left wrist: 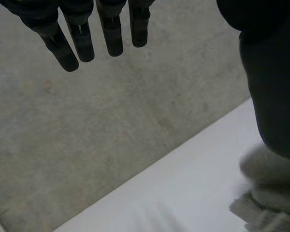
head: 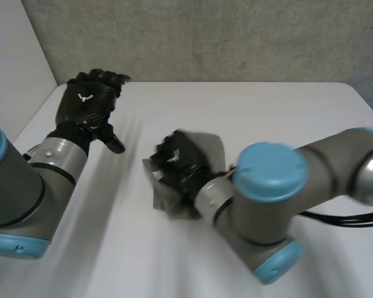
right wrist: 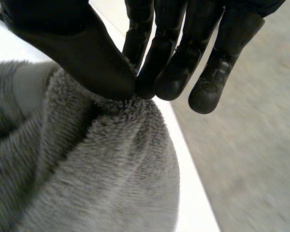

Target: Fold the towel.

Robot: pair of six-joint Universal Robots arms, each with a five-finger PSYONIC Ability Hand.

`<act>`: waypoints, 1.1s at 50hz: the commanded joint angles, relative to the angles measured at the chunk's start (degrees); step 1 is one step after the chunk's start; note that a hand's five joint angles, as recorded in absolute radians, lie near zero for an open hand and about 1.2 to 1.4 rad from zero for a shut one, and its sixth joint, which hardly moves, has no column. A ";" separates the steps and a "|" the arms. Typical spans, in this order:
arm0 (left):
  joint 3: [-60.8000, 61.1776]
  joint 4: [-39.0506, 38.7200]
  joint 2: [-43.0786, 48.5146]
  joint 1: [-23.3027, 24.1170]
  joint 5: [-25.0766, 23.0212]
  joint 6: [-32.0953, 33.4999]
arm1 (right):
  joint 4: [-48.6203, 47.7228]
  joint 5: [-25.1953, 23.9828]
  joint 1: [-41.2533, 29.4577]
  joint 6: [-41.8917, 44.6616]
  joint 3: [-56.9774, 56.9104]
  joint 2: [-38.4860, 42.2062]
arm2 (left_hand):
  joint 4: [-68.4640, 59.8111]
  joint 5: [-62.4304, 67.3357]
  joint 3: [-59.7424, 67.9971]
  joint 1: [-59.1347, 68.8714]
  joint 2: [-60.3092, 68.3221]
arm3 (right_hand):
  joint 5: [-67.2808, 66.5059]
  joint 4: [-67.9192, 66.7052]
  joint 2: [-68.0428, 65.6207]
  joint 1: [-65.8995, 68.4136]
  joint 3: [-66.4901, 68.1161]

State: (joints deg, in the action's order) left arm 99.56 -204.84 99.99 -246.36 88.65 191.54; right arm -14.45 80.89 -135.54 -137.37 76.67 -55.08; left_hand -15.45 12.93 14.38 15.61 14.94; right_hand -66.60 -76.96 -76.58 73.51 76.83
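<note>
A grey terry towel point(head: 165, 197) hangs bunched above the middle of the white table point(head: 248, 118). My right hand point(head: 180, 158) holds it up. In the right wrist view the thumb and fingers point(right wrist: 164, 63) pinch a fold of the towel point(right wrist: 101, 164) between them, so this hand is shut on the cloth. My left hand point(head: 88, 99) hovers over the far left part of the table, well apart from the towel. Its fingers point(left wrist: 82, 38) hang straight and spread, holding nothing. A corner of the towel point(left wrist: 266, 203) shows beside the left thumb.
A grey concrete wall point(head: 205, 37) runs behind the table's far edge. The right arm with its light-blue cap point(head: 270, 171) reaches across the near right part of the table. The left arm point(head: 25, 186) comes in from the near left.
</note>
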 commanded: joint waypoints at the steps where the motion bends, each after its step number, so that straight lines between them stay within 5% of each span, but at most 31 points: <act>1: 0.10 -0.03 -0.85 -1.14 0.47 -0.81 | 1.87 -2.04 -4.20 -0.52 -4.60 8.32 | 4.40 -11.87 -3.33 -4.55 -3.89 | -3.40 -3.04 -3.42 6.49 3.17; 10: -0.07 -0.03 -0.85 -1.14 0.56 -0.81 | 2.58 -5.30 -3.68 -5.36 -4.07 7.01 | 4.40 -11.87 -3.33 -4.55 -3.89 | -3.40 -3.04 -3.42 6.49 3.17; 12: -0.16 -0.03 -0.85 -1.14 0.56 -0.81 | 2.67 -5.48 -3.33 -9.12 -3.03 4.73 | 4.40 -11.87 -3.33 -4.55 -3.89 | 43.38 43.73 43.35 -40.28 -43.61; 15: -0.42 -0.12 -0.85 -1.14 0.56 -0.81 | 2.67 -5.39 -3.33 -12.55 -1.36 1.23 | 4.40 -11.87 -3.33 -4.55 -3.89 | 61.95 62.30 61.92 -58.85 -62.18; 27: -3.50 -0.20 -0.68 0.88 1.08 -1.34 | 5.66 -4.69 8.80 -23.47 2.61 -8.73 | 4.23 -11.70 -3.16 -4.38 -3.72 | 66.60 66.96 66.58 -63.51 -66.83; 34: -8.76 0.41 5.98 6.14 2.40 -3.71 | 8.03 -2.58 16.00 -28.29 2.52 -9.43 | 3.89 -11.37 -2.82 -4.05 -3.38 | 66.60 66.96 66.58 -63.51 -66.83; 45: -21.67 9.97 23.38 13.36 2.75 -5.20 | 8.47 -1.70 18.47 -37.96 1.73 -7.42 | 4.06 -11.54 -2.99 -4.21 -3.55 | 66.60 66.96 66.58 -63.51 -66.83; 55: -27.23 18.16 31.31 13.63 4.59 -6.53 | 11.10 -2.31 17.33 -39.99 -2.40 0.22 | 3.22 -10.69 -2.15 -3.37 -2.71 | 66.60 66.96 66.58 -63.51 -66.83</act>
State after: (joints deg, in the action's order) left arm 74.56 -191.51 127.39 -232.54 91.48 185.42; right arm -5.59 78.91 -117.39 -176.85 77.28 -60.09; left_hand -15.45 12.95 14.39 15.61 14.95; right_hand -3.60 -14.87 -14.24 13.19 14.24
